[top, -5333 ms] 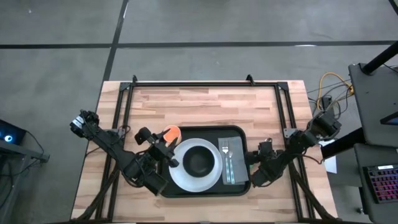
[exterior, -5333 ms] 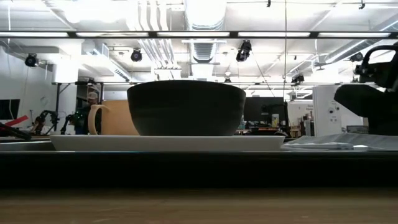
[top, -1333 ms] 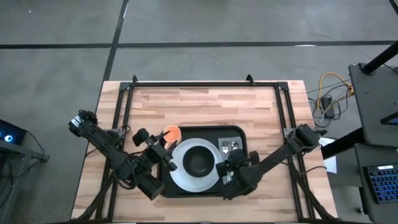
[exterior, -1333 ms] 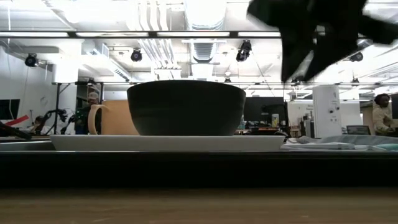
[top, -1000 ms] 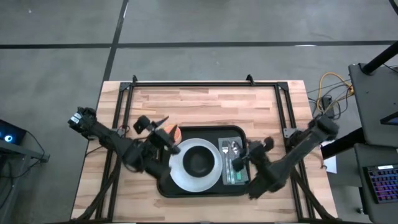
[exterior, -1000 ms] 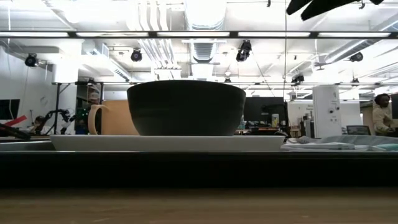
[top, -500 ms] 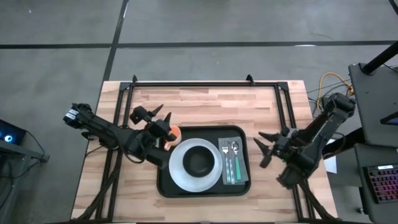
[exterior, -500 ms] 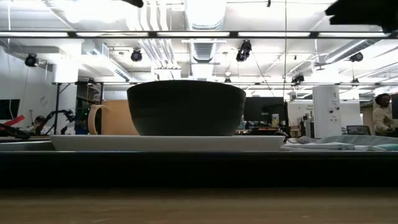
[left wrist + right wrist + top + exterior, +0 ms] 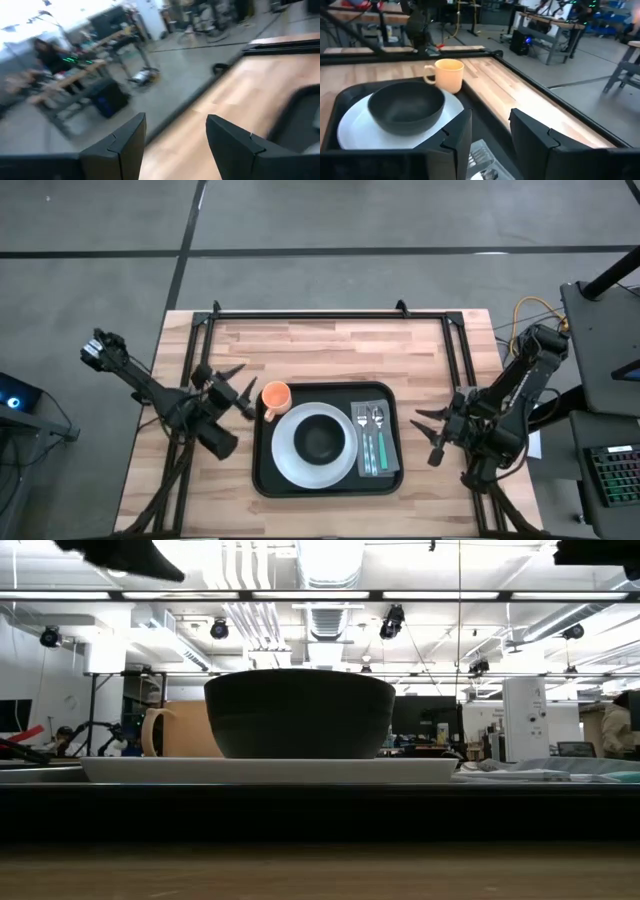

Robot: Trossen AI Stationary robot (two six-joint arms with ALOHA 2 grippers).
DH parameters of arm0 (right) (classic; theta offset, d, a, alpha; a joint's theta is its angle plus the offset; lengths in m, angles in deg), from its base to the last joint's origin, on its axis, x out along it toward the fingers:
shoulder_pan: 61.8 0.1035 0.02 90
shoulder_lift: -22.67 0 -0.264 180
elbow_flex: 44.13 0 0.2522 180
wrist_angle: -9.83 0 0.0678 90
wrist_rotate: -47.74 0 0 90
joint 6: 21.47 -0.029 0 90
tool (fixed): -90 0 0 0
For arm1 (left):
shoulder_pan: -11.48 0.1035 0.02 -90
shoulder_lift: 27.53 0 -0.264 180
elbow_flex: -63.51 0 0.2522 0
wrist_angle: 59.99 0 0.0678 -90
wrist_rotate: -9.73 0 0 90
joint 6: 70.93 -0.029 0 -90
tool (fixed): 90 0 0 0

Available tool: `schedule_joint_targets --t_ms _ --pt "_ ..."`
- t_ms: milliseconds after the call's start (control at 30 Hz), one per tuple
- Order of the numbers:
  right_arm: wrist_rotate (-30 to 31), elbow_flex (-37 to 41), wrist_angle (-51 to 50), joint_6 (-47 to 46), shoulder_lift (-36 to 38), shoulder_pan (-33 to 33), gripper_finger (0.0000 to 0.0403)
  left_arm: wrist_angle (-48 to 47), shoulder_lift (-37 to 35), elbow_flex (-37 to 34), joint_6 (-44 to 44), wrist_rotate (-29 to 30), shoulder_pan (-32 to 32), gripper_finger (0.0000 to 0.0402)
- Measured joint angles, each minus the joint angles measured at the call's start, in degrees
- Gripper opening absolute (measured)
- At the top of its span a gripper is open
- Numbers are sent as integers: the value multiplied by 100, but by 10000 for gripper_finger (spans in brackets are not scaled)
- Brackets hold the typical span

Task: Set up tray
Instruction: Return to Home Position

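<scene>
Your left claw [image 9: 238, 388] hangs partly open and empty over the worktop [image 9: 330, 345], just beside the orange mug [image 9: 274, 396]. Your right claw [image 9: 424, 436], fingers spread too, holds nothing. Between the two claws lies the black tray [image 9: 264, 476]: white plate [image 9: 290, 465] and black bowl [image 9: 320, 438] toward the left claw, grey napkin [image 9: 390, 460] with green cutlery [image 9: 371, 445] toward the right. The mug stands in the tray's corner nearest the left claw.

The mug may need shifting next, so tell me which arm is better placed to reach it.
Left. The left gripper, open, hangs close beside the orange mug at the tray's left end. The right gripper, also open, is past the tray's opposite end, with the plate and bowl between.
</scene>
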Motion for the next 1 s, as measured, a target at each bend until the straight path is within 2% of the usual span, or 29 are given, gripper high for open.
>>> schedule_joint_targets --t_ms 67,133,200,333,400,700,800,900,1000 --pt "-32 -2 36 55 -15 60 118 594 -161 -330 -266 -247 -172 187" --pt "-37 -2 109 112 -44 94 114 1463 -276 -634 -925 -671 -338 187" --pt "-58 -2 141 126 -58 100 110 2621 -403 -940 -1891 -1365 -421 187" --pt "-71 -2 164 125 -101 98 103 5053 -790 -1685 -4014 -3507 -425 187" --pt "-65 -2 166 125 -101 98 101 6009 -1029 -2008 -4603 -3817 -434 187" --pt "149 -2 141 156 -83 96 89 7142 -2679 -3401 -5229 -4072 -453 187" --pt "224 -2 -24 602 -80 94 86 7604 -3354 -3941 -5433 -4811 -456 187" --pt "103 -2 133 -49 -87 96 82 8101 -3982 -4406 -5673 -5738 -457 187" --pt "94 1 124 -399 -90 95 78 8336 -4548 -4747 -5704 -5797 -454 187"
